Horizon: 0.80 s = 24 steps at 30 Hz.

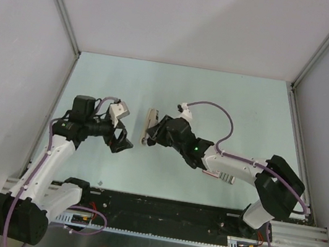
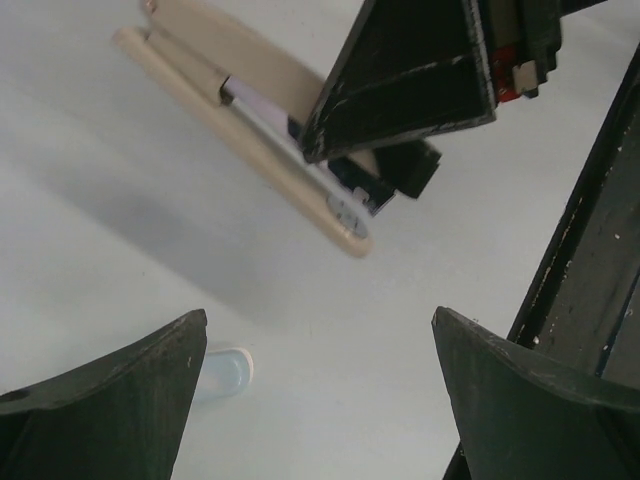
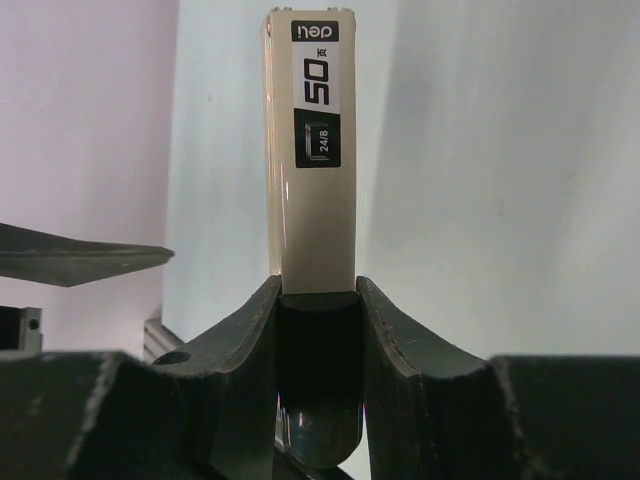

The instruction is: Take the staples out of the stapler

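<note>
Mid-frame, the right claw clamps the stapler by its dark end. It looks rigid, light and slick. The left claw, spread wide, could pinch its free beige sides.

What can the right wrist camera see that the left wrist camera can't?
Only the right wrist view shows the black label on the stapler, reading "50" and "24/8". Only the left wrist view shows the stapler from the side, a pale rail between its beige halves, a small clear thing on the table, and the left tool, wide open. Both show the stapler with the right tool shut on it.
</note>
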{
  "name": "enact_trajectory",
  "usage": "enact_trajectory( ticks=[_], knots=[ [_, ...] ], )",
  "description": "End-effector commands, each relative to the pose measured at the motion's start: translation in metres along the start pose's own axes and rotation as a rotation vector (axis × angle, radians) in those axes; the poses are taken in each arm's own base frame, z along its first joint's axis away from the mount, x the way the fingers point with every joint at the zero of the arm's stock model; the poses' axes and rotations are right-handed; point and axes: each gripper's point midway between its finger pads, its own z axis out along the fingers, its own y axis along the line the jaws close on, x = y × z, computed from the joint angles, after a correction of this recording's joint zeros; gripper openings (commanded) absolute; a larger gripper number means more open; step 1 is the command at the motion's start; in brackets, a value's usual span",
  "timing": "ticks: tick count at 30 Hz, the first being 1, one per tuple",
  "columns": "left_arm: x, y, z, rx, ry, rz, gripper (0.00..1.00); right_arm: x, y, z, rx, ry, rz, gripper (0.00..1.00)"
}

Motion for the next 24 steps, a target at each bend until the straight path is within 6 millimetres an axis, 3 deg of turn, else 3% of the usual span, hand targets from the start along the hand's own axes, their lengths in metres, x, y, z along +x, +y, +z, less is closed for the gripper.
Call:
enact_trajectory(
  ticks=[1,9,19,24],
  knots=[
    [-0.013,-0.002,0.002,0.019,-0.028,0.138,0.99,-0.027,0.080,-0.006,-0.241,-0.086,0.114,0.00],
    [0.001,0.000,0.007,0.027,0.001,0.163,1.00,-0.011,0.101,-0.011,-0.294,-0.062,0.128,0.00],
    [0.013,-0.002,0.011,0.048,0.017,0.180,0.98,-0.006,0.118,-0.023,-0.335,-0.072,0.112,0.00],
    [0.023,-0.001,0.015,0.059,0.040,0.181,0.90,-0.007,0.122,-0.027,-0.344,-0.082,0.100,0.00]
  ],
)
